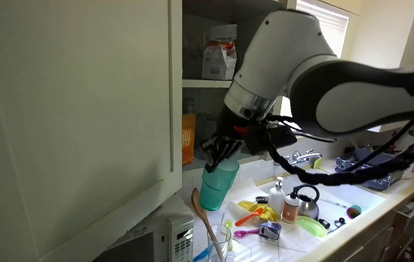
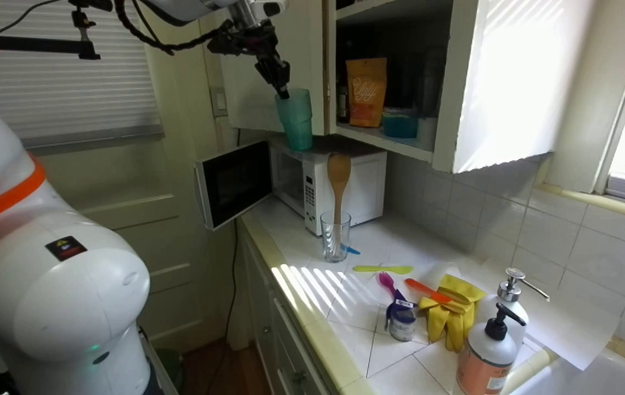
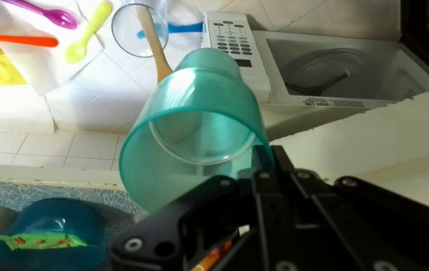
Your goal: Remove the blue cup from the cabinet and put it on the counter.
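Note:
The teal-blue cup [image 1: 218,187] hangs in the air, slightly tilted, rim up, outside the cabinet. It also shows in an exterior view [image 2: 297,122] and in the wrist view [image 3: 203,94]. My gripper [image 3: 269,158] is shut on one side of the cup's rim, one finger inside the wall and one outside. Its fingertips show above the cup in both exterior views [image 1: 211,164] [image 2: 283,92]. The white cabinet [image 2: 386,144] stands open, its large door [image 1: 83,109] swung out beside the cup. The white tiled counter [image 2: 353,318] lies below the cup.
A white microwave [image 2: 353,184] with its door [image 2: 241,181] open stands near the cup. A clear glass [image 2: 327,241] holds an upright wooden spoon [image 1: 203,214]. Spoons, yellow gloves [image 2: 446,315], soap bottles [image 2: 485,356] and a kettle [image 1: 308,207] lie farther along. A low blue dish [image 3: 56,218] sits in the cabinet.

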Robot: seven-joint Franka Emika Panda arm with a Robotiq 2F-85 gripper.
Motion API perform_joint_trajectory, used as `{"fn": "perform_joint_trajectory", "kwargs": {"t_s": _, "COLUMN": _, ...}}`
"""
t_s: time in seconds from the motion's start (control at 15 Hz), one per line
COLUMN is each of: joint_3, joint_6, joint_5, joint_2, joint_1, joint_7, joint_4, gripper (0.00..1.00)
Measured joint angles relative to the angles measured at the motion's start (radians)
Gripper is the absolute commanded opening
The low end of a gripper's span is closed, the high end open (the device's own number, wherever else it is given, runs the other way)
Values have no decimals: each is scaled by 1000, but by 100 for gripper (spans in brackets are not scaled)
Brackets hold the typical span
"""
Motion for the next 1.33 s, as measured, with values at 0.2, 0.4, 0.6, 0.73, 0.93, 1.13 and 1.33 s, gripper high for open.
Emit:
{"fn": "perform_joint_trajectory", "kwargs": {"t_s": 0.2, "joint_3": -26, "joint_6": 109, "joint_5": 44, "joint_2": -69, "joint_1": -14, "joint_7": -26, "joint_4": -169, "gripper": 1}}
{"fn": "perform_joint_trajectory", "kwargs": {"t_s": 0.4, "joint_3": -56, "joint_6": 163, "joint_5": 95, "joint_2": -153, "joint_1": -34, "joint_7": -44, "joint_4": -335, "gripper": 5}}
{"fn": "perform_joint_trajectory", "kwargs": {"t_s": 0.6, "joint_3": -92, "joint_6": 163, "joint_5": 163, "joint_2": -230, "joint_1": -46, "joint_7": -62, "joint_4": -450, "gripper": 5}}
{"fn": "perform_joint_trajectory", "kwargs": {"t_s": 0.73, "joint_3": -96, "joint_6": 163, "joint_5": 172, "joint_2": -253, "joint_1": -46, "joint_7": -64, "joint_4": -469, "gripper": 5}}
{"fn": "perform_joint_trajectory", "kwargs": {"t_s": 0.93, "joint_3": -92, "joint_6": 163, "joint_5": 176, "joint_2": -260, "joint_1": -50, "joint_7": -64, "joint_4": -472, "gripper": 1}}
{"fn": "perform_joint_trajectory", "kwargs": {"t_s": 1.13, "joint_3": -72, "joint_6": 151, "joint_5": 176, "joint_2": -254, "joint_1": -86, "joint_7": -64, "joint_4": -481, "gripper": 1}}
{"fn": "perform_joint_trajectory", "kwargs": {"t_s": 1.33, "joint_3": -65, "joint_6": 128, "joint_5": 176, "joint_2": -252, "joint_1": -120, "joint_7": -63, "joint_4": -519, "gripper": 1}}
